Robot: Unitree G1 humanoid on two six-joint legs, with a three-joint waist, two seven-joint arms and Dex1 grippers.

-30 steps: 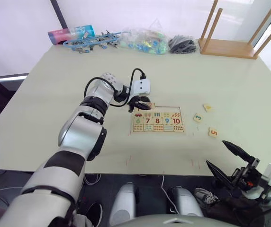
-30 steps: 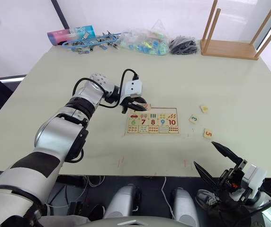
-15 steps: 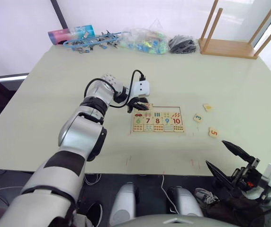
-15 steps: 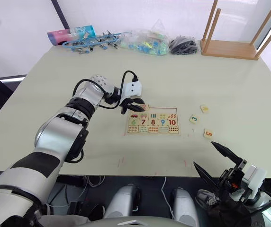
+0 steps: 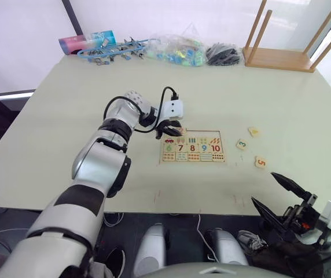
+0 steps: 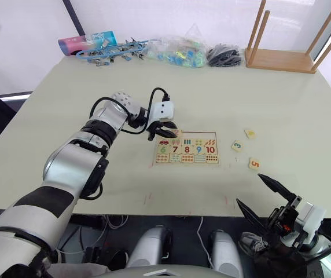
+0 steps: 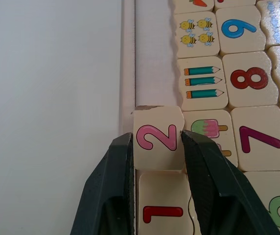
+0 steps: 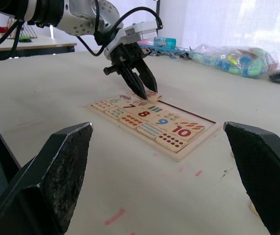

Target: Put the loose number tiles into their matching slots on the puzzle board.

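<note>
Wood tile 2 [image 7: 157, 138]: pale square with a pink digit, pinched by its two side edges, centre of the left wrist view; it sits over the slot row beside tile 1 [image 7: 163, 209], its far corner chipped or raised, so seating is uncertain.
Handling: probably light, stiff and smooth-faced; side edges are the only real purchase, and a tilted tile may jam in its recess.
Left gripper [image 7: 157, 152]: fingers closed on tile 2, one black finger [image 7: 111, 186] on each side.
Board [image 5: 192, 149]: flat pale wooden tray with a thin frame, middle of the left eye view; wavy-edged cells with bees, pencils, ice lolly, and big numbers 6 to 10.
Slots [image 7: 152, 58]: bare recessed strip beyond tile 2, along the board's edge.
Loose tiles: 3 [image 5: 242, 144], 5 [image 5: 260, 162] and one more [image 5: 253, 131], digit unreadable, right of the board, well apart.
Right gripper [image 5: 284, 197]: lower right, fingers spread, holding nothing.
Table [image 5: 55, 121]: matt pale surface.
</note>
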